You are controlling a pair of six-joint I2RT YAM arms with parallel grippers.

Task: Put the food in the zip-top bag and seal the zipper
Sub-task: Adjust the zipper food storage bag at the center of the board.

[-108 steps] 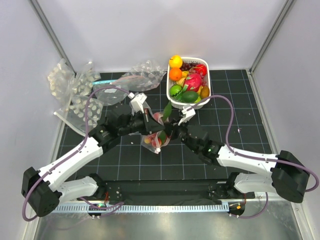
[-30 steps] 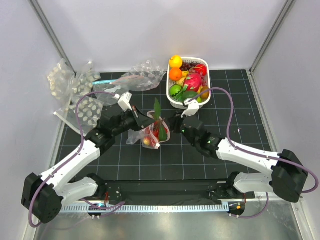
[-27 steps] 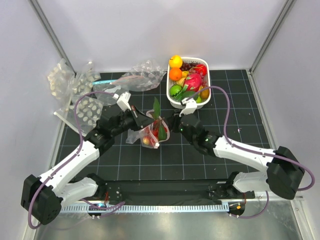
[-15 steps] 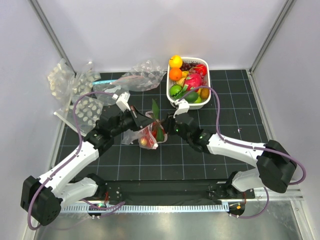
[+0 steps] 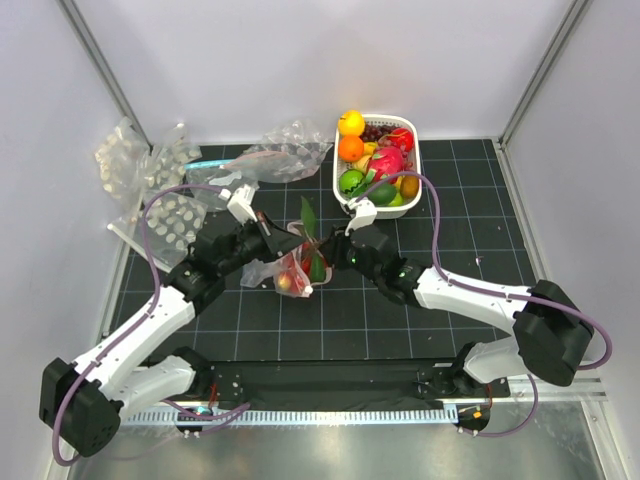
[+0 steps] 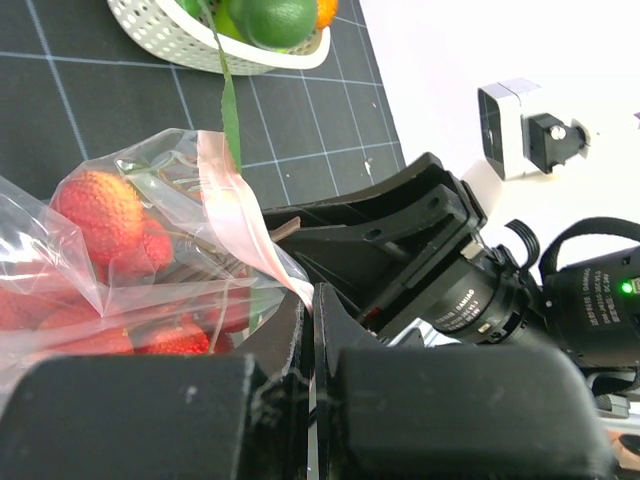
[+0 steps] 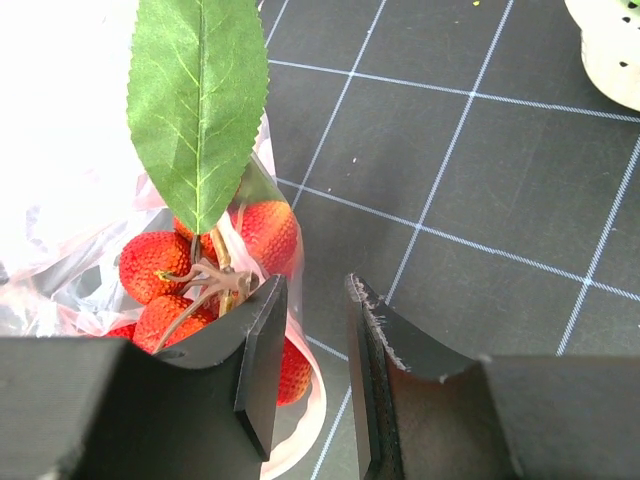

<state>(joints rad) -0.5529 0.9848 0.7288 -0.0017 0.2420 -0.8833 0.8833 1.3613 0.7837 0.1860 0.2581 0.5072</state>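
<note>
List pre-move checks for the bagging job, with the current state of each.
1. Hold of the left gripper on the zipper: ok, shut on the pink strip.
2. Bunch of strawberries inside the zip-top bag: ok.
3. Mouth clear of the leaf: not ok, it sticks up out of the bag.
4. Clamp of the right gripper: not ok, jaws apart at the bag's edge, nothing pinched.
5. Bagging of the dragon fruit: not needed, it lies in the white basket.
6. Seal: not ok, mouth open.
</note>
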